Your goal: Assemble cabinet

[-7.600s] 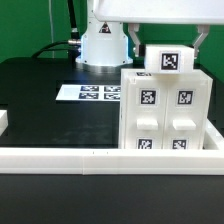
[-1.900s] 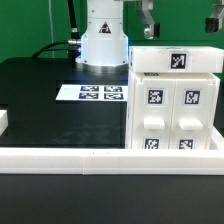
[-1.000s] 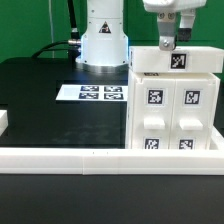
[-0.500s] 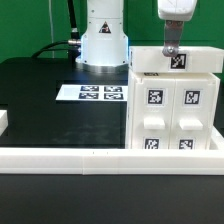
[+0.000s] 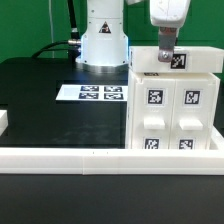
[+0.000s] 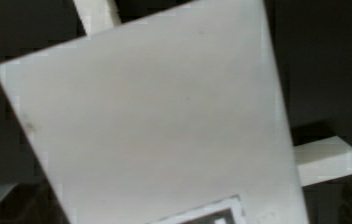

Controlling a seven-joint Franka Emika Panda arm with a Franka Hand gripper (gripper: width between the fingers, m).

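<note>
Exterior view: the end effector (image 5: 166, 50) has stayed put, hanging right at the cabinet (image 5: 172, 105) top's front edge. Looks like it's lining up a press or grasp. Cabinet sits on the worktop (image 5: 60, 115) against the rail (image 5: 100, 157), arm vertical. Wrist view: a white cabinet face (image 6: 155, 120) fills most of it. Fingers apart or together? Apart.

A flat white marker board (image 5: 92, 94) printed with black-and-white square tags lies on the black tabletop (image 5: 50, 110), well behind a long white plastic border rail (image 5: 70, 157) running along the near edge, with a green backdrop (image 5: 25, 25) and black cables (image 5: 68, 20) beyond.
</note>
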